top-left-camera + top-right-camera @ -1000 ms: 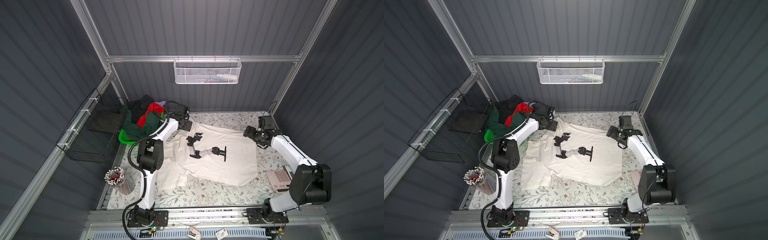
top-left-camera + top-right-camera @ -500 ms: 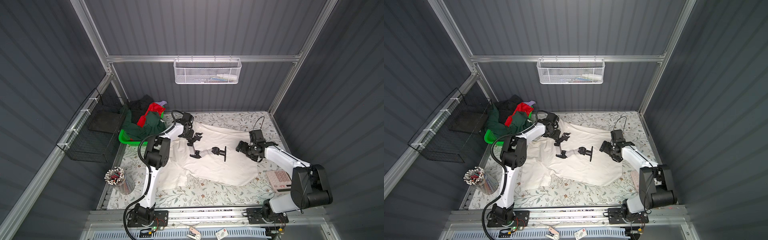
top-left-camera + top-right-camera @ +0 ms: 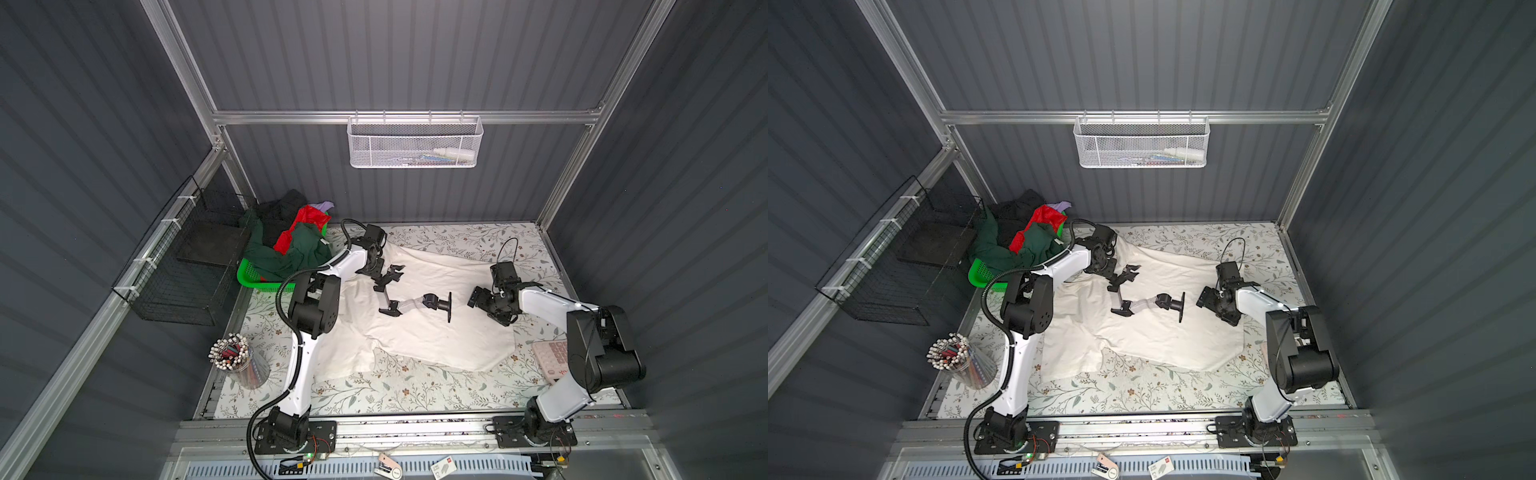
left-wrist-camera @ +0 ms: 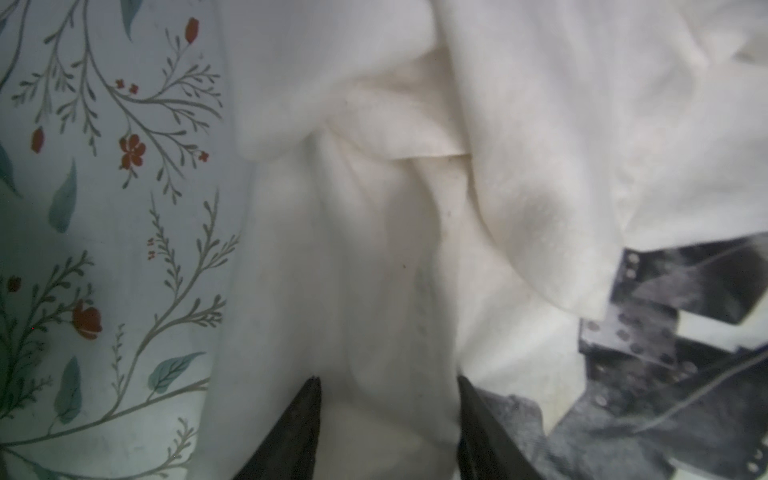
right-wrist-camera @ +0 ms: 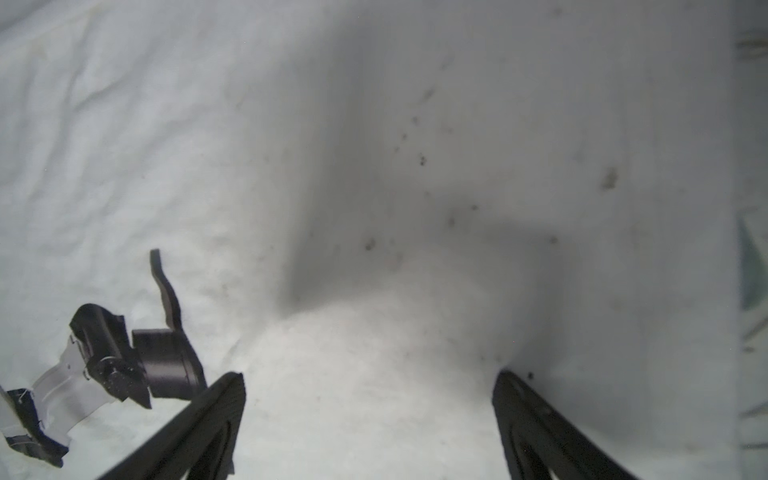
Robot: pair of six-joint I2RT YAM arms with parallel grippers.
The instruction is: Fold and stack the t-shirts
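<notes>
Both my arms now reach further in over the cream-white t-shirt (image 3: 436, 336) than a second ago. The right one especially has swung from the far edge of the table down toward the middle.

The shirt lies spread and rumpled on the flowered table cover (image 3: 415, 390), print side up, with its black-grey print (image 3: 415, 303) near the centre in both top views.

My left gripper (image 3: 374, 271) sits low at the far left part of the shirt, just beside the print and near the green basket (image 3: 249, 276). In the left wrist view the left gripper (image 4: 386, 382) has its fingers (image 4: 305, 415) partly apart with a raised fold of white cloth between them. Whether they pinch that fold I cannot tell.

My right gripper (image 3: 476, 297) is down at the shirt's right side, to the right of the print. In the right wrist view the right gripper (image 5: 370, 374) has its jaws spread wide over bare cloth, holding nothing.

The other shirts are heaped in and over the basket: dark green (image 3: 307, 249), red (image 3: 305, 220), black (image 3: 278, 212) and a bit of lavender (image 3: 324, 205).
</notes>
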